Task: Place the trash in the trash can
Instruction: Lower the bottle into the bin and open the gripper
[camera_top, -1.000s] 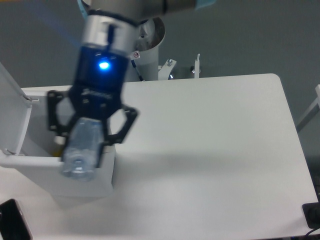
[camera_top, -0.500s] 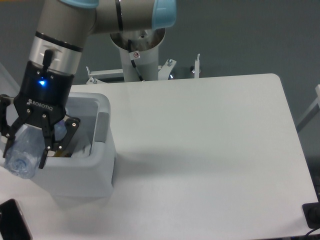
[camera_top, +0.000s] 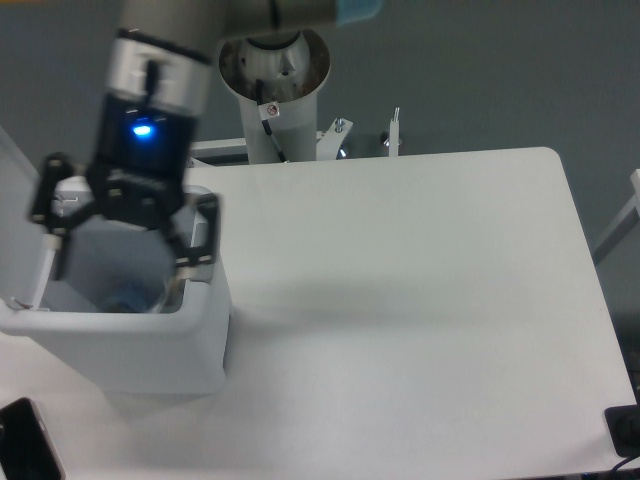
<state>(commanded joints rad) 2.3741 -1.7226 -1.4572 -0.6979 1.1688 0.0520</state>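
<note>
In the fixed camera view, we saw the end effector (camera_top: 122, 243) hanging over the open mouth of the trash can (camera_top: 150, 345), its two black fingers (camera_top: 198, 240) spread wide with nothing between them. Through the gap we could make out the pale inside of the can and a small blue patch low down (camera_top: 130, 300), which we took to be the cap of the water bottle lying inside, though the blur kept us from being sure. The crumpled wrapper did not show anywhere; we could not tell whether it lay hidden deeper in the can.

We judged the task to be at or close to its end: no trash lay on the white counter (camera_top: 420, 300), and the end effector was empty above the can. All that seemed left was for the arm to lift away.

For room to move, the can sat at the left near corner of the counter, with its raised lid (camera_top: 25, 200) standing just left of the end effector, so a leftward swing looked tight. The right finger hung close to the can's right rim. Upward and to the right the way looked open across the counter. A dark flat object (camera_top: 25, 440) lay at the near left edge, and another (camera_top: 625, 430) at the near right corner.
</note>
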